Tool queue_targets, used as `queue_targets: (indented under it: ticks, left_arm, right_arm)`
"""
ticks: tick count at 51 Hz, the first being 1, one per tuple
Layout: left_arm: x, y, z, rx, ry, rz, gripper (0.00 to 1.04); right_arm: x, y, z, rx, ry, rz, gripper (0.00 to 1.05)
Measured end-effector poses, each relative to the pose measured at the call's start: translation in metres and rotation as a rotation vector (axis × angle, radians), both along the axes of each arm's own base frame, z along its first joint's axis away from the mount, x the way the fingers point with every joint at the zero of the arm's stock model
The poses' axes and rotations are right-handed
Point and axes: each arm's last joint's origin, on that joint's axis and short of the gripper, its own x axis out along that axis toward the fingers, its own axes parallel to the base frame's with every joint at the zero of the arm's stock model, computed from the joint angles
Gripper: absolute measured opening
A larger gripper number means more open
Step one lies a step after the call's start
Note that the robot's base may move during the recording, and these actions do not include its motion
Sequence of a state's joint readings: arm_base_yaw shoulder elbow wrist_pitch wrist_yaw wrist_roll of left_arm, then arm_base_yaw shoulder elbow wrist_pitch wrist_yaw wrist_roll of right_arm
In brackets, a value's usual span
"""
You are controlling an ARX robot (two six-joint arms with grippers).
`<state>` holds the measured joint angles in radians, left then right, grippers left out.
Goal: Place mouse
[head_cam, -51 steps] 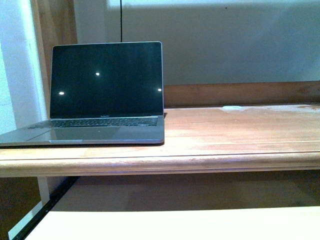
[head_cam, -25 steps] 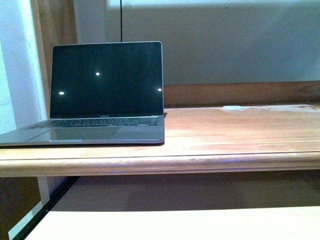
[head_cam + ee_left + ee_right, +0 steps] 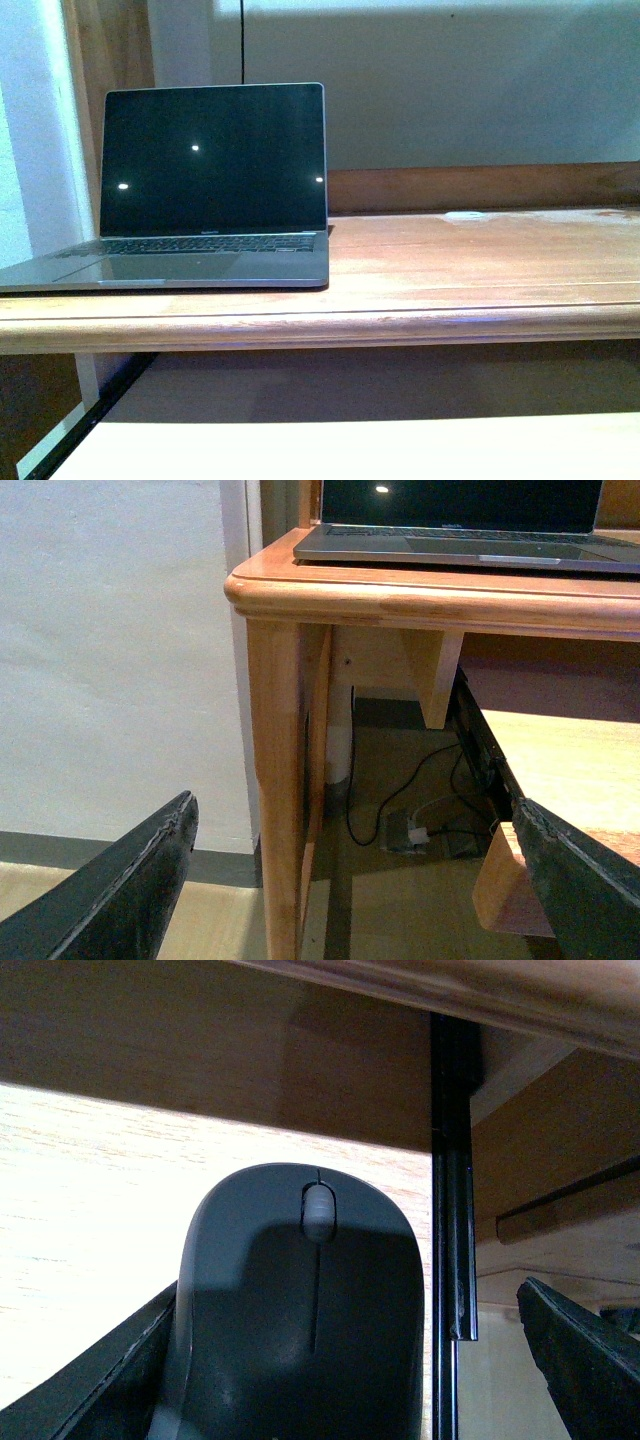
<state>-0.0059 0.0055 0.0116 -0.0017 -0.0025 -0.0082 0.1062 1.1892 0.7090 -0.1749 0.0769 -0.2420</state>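
Lifting straight up risks a knock on the bench [image 3: 480, 260] edge overhead, since the pull-out shelf [image 3: 90, 1180] beneath it carries the mouse [image 3: 300, 1330] — and closing could skid it sideways. It lies between the wide-open, empty right jaws, just beside one finger and well apart from the other; the left jaws gape empty too.

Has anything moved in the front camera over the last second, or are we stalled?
Nothing visibly changed. The laptop sits open with a dark screen at the left end of the wooden desk, exactly as before, and no arm enters the front view. The mouse shows only in the right wrist view, which has no earlier picture to compare.
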Motion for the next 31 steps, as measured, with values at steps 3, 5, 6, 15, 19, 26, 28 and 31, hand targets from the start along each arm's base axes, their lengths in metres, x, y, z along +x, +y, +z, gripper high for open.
queue_targets:
  ticks: [3, 5, 6, 15, 19, 26, 28, 31]
  left_arm:
    - [0.0, 0.0, 0.0, 0.0, 0.0, 0.0, 0.97]
    - [0.0, 0.0, 0.0, 0.0, 0.0, 0.0, 0.97]
    - [0.0, 0.0, 0.0, 0.0, 0.0, 0.0, 0.97]
    - [0.0, 0.0, 0.0, 0.0, 0.0, 0.0, 0.97]
    - [0.0, 0.0, 0.0, 0.0, 0.0, 0.0, 0.97]
    - [0.0, 0.0, 0.0, 0.0, 0.0, 0.0, 0.97]
    - [0.0, 0.0, 0.0, 0.0, 0.0, 0.0, 0.97]
    - [0.0, 0.0, 0.0, 0.0, 0.0, 0.0, 0.97]
  right_arm:
    - [-0.0001, -0.0001, -0.0001, 0.005, 0.002, -0.001, 0.97]
    - [-0.0002, -0.0002, -0.0001, 0.006, 0.002, -0.002, 0.97]
    - [-0.0002, -0.0002, -0.0001, 0.007, 0.002, -0.002, 0.97]
    - [-0.0013, 0.0003, -0.0003, 0.018, 0.007, 0.012, 0.86]
    - [-0.0018, 0.0007, -0.0012, 0.023, 0.012, 0.021, 0.76]
    - [-0.0036, 0.001, -0.0021, 0.031, 0.014, 0.031, 0.58]
    - [-0.0038, 0.001, -0.0021, 0.031, 0.013, 0.032, 0.58]
    - [-0.0039, 0.001, -0.0018, 0.031, 0.012, 0.032, 0.58]
